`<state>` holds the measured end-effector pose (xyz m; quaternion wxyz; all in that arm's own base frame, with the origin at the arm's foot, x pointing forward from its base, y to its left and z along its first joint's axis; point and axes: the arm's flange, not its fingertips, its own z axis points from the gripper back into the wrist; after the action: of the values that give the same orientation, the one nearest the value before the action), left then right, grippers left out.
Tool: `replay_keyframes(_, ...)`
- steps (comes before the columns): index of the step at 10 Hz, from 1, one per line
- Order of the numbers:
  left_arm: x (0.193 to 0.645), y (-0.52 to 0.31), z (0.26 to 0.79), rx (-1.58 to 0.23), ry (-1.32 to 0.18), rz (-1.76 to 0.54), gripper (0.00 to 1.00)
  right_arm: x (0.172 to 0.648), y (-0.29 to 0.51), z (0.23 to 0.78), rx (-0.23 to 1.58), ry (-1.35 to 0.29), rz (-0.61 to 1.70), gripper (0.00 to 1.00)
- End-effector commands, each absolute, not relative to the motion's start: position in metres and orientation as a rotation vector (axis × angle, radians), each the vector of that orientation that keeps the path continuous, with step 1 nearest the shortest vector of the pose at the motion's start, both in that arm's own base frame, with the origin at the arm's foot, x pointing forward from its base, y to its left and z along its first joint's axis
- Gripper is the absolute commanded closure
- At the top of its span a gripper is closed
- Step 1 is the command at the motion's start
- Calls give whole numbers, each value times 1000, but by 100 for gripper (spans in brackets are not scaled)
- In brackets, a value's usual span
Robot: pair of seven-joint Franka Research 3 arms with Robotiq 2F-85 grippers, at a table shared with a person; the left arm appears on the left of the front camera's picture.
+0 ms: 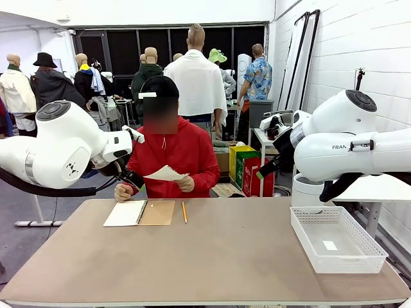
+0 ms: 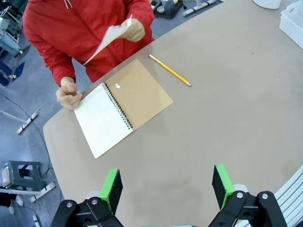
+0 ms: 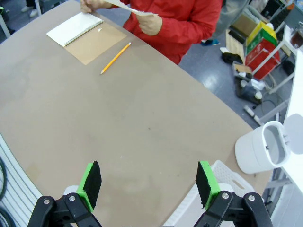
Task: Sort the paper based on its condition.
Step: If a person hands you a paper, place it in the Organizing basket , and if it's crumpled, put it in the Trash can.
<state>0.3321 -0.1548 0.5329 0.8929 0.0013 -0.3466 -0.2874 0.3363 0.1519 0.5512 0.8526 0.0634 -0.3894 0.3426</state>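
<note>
L gripper (image 2: 167, 185), R gripper (image 3: 147, 183) open; person's hand (image 2: 135, 30) holds paper (image 2: 107, 39).

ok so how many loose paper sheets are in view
1. The loose sheet is held up in the person's hand, just beyond the open spiral notebook; its white page is bound, so not counted.

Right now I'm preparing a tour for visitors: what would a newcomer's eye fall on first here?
The person in a red jacket at the far side of the table, holding a sheet of paper up in one hand. In front of them lie an open notebook and a yellow pencil; a white mesh basket sits at the robot's right.
</note>
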Motion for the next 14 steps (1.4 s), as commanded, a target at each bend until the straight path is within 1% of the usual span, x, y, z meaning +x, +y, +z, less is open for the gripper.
replay_keyframes(1, 332, -155, 533, 4, -718, -596, 0, 336, 151, 550, 137, -816, 720, 0)
replay_keyframes(12, 332, -155, 533, 4, -718, -596, 0, 336, 152, 551, 133, -819, 721, 0)
replay_keyframes(14, 332, -155, 533, 4, -718, -596, 0, 351, 157, 555, 169, -739, 646, 0)
